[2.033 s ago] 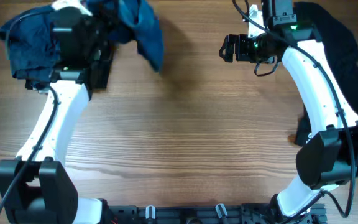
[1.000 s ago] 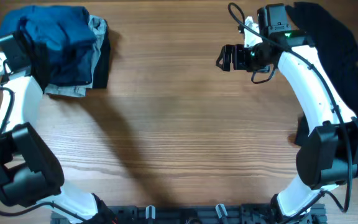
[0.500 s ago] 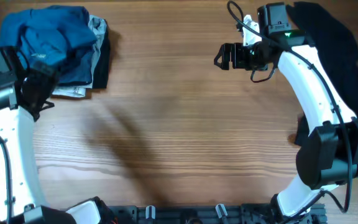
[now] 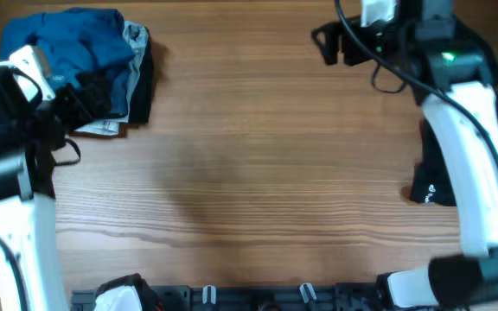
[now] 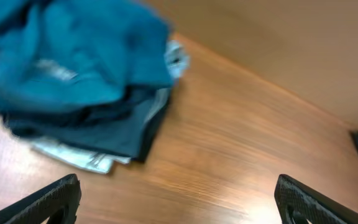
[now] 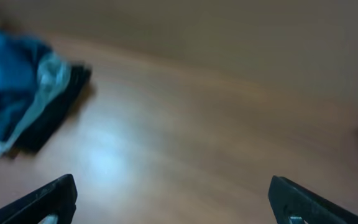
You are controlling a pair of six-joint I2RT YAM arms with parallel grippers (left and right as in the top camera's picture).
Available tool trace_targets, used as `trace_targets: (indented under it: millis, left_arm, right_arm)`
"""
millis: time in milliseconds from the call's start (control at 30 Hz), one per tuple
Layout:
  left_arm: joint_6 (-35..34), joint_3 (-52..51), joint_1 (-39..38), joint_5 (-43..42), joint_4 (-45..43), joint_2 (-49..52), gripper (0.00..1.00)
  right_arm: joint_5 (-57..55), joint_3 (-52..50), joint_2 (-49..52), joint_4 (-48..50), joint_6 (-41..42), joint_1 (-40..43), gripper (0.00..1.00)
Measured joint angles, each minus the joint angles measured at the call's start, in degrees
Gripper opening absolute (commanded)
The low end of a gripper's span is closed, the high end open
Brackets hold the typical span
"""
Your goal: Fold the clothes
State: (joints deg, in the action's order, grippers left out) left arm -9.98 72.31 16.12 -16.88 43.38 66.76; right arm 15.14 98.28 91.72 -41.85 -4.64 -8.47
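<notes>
Clothes heaped on bench, far left corner. Left tool and right tool spread apart, empty.

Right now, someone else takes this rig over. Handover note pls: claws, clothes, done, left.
Claws: left claw open, empty, beside the pile; right claw open, empty, above the far right of the table.
Clothes: blue garment lies bunched on top of the pile, far left. Black garment sits at the right edge, mostly hidden behind the right arm.
Done: blue garment is stacked, loosely.
Left: the black garment is probably next; its fold state can't be seen. Maybe tidy the blue one.
</notes>
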Motion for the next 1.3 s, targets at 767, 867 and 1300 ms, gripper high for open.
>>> trace_targets:
  millis: [767,867,1300]
  left_arm:
    - [3.93,0.02,-2.62,-0.33,13.22,-17.53,1.0]
    - [3.93,0.02,-2.62,-0.33,13.22,-17.53,1.0]
    - [3.67,-14.25,-4.17,-0.83,-14.1,-28.33,1.0]
  right_arm:
    - [-10.73,1.27,-7.41,-2.75,-2.12,0.02,1.0]
    - [-10.73,1.27,-7.41,-2.75,-2.14,0.02,1.0]
    - [-10.75,1.27,-7.41,-2.86,-2.14,0.02,1.0]
